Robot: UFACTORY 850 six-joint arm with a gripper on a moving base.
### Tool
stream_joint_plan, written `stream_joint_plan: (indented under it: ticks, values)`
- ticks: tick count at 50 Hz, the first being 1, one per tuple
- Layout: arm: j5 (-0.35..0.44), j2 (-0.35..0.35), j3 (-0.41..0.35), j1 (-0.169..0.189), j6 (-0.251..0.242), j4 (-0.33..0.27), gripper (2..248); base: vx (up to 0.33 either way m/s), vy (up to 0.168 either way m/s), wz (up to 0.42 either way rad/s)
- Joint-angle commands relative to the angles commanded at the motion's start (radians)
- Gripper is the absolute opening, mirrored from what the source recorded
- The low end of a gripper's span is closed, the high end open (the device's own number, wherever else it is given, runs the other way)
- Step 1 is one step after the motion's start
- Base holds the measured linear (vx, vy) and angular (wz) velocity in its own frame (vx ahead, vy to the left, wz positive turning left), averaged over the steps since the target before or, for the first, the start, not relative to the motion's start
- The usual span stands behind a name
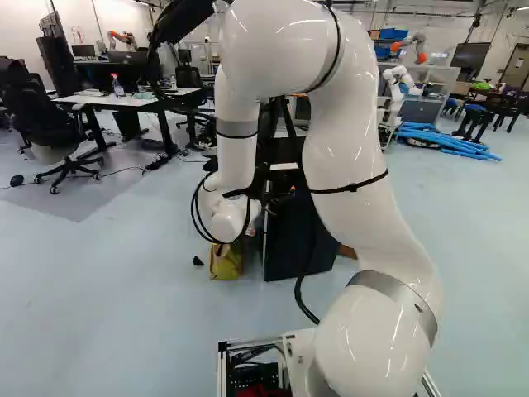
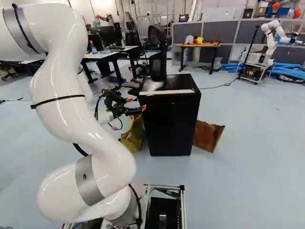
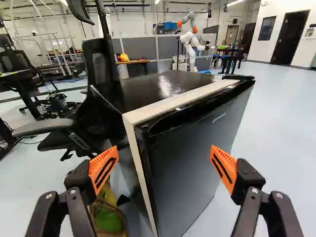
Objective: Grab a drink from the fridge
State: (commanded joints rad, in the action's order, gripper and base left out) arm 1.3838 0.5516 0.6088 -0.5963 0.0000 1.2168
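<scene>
Compact black fridge [image 2: 171, 126] on the pale floor, ahead of the arm. Its top is glossy and streaked by reflected light; a cream band is seen along the front edge and down the side, between cabinet and door. Door closed, dark and smooth, rounded at its upper edge, marked with small pale print; the interior is hidden by it.

Gripper [image 2: 137, 104]: fingers spread wide, nothing held, poised near the fridge's upper front corner. In the wrist view that corner is framed between the orange pads [image 3: 103, 170].

Close beside the fridge, at its left in the right base view, a yellow-green bag [image 2: 134, 134] is noted. At the opposite side a brown object [image 2: 208, 136] is seen leaning, probably a paper bag. Behind the fridge, a black office chair [image 3: 101, 69]. Well beyond the fridge, a wood-topped table [image 2: 200, 45], blue hoses [image 2: 289, 72] and another robot [image 2: 270, 40].
</scene>
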Motion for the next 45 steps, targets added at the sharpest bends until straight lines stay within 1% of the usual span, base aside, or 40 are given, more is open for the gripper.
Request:
stream_joint_plan:
  ticks: [13, 45]
  values:
    - [0.026, 0.001, 0.002, 0.001, 0.0, 0.018, 247, 0.0, 0.0, 0.0]
    - [0.026, 0.021, 0.036, 0.017, 0.0, 0.018, 247, 0.0, 0.0, 0.0]
